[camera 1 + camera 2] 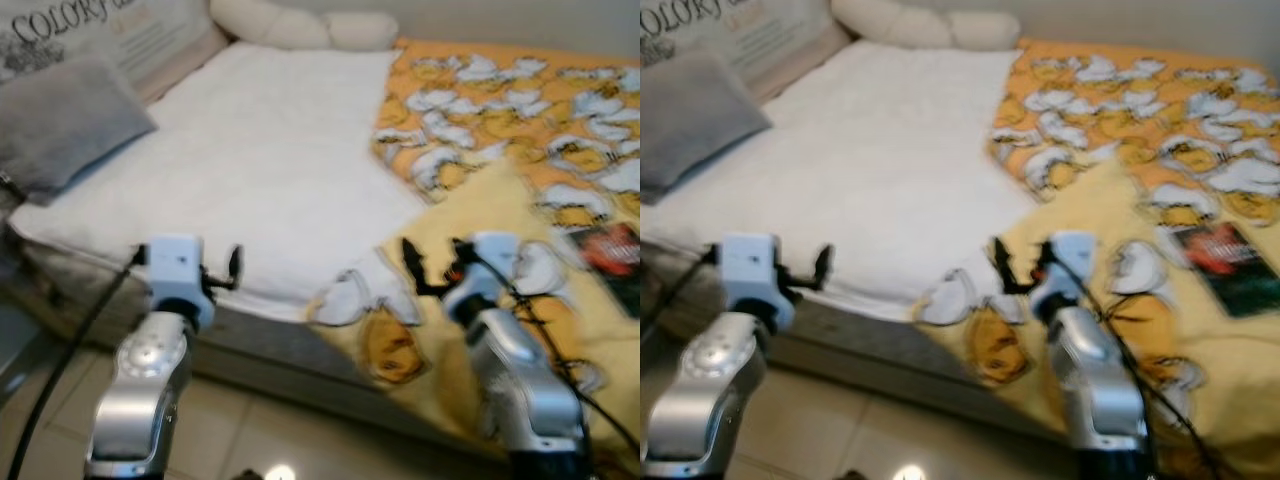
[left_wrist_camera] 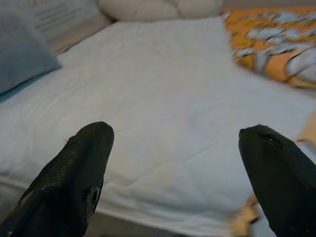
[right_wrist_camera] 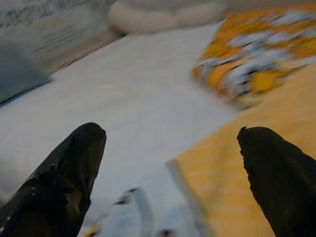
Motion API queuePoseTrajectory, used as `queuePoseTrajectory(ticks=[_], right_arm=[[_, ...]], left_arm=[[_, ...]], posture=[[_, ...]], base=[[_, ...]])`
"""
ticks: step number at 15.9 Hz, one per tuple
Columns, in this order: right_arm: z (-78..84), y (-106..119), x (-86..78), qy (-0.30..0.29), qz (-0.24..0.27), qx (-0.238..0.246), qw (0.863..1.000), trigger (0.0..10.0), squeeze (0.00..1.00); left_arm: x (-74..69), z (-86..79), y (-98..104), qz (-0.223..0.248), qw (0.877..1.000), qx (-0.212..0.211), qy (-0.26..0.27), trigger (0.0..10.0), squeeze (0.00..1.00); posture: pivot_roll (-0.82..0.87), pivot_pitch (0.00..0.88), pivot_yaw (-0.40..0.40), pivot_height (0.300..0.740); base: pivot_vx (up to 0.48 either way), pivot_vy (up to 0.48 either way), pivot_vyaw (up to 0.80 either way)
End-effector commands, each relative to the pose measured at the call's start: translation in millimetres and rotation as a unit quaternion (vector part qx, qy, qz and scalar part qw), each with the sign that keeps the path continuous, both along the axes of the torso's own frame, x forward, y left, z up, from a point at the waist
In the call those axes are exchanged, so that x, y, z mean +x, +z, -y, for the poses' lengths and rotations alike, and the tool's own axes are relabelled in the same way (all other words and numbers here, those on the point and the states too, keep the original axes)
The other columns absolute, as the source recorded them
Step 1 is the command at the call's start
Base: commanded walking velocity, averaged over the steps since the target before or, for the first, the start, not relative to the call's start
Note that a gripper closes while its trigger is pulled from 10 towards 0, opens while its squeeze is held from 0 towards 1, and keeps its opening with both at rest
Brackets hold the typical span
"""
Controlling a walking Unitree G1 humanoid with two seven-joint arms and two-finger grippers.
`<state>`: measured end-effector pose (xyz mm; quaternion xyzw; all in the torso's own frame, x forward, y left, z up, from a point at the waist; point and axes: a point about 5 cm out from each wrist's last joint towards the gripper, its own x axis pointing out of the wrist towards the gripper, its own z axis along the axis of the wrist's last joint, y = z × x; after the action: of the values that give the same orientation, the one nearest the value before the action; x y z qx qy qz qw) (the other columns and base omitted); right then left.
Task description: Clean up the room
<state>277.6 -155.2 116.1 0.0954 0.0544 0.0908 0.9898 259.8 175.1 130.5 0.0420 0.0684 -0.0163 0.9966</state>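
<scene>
Both arms are raised at the bed's near edge. The left gripper (image 1: 232,268) stands spread and empty over the white sheet (image 1: 260,170); the right gripper (image 1: 432,262), likewise spread and empty, hangs above the yellow duck-print blanket (image 1: 520,200), which lies rumpled across the bed's right half. Risks: the views are blurred, so a grasp may miss the blanket's hem; dragging the blanket could tip the dark book (image 1: 1230,262) resting on it.

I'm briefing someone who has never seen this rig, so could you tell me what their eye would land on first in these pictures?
Most striking is the yellow-and-orange duck-print blanket, rumpled over the right half of the bed and spilling off its near edge, against the bare white sheet on the left half. Next come the two silver arms in the foreground, the left gripper and right gripper both open at the bed's near edge. A dark book lies on the blanket at right.
</scene>
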Motion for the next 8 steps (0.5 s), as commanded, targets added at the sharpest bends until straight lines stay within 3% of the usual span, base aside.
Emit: queuePoseTrajectory(ticks=[1, 8], right_arm=[[-6.6, 3.2, 0.1, 0.011, 0.008, 0.003, 1.000, 10.0, 1.00], [-8.4, 2.1, 5.5, 0.019, 0.006, -0.001, 1.000, 10.0, 1.00]], left_arm=[[-1.9, -6.1, -1.0, 0.000, 1.000, 0.013, 0.009, 10.0, 1.00], [5.7, -7.7, -1.3, 0.001, 1.000, 0.016, 0.018, 10.0, 1.00]], posture=[[0.01, 0.000, 0.044, 0.740], [0.01, 0.000, 0.051, 0.740]], base=[[0.000, -0.480, 0.00], [0.000, -0.480, 0.00]])
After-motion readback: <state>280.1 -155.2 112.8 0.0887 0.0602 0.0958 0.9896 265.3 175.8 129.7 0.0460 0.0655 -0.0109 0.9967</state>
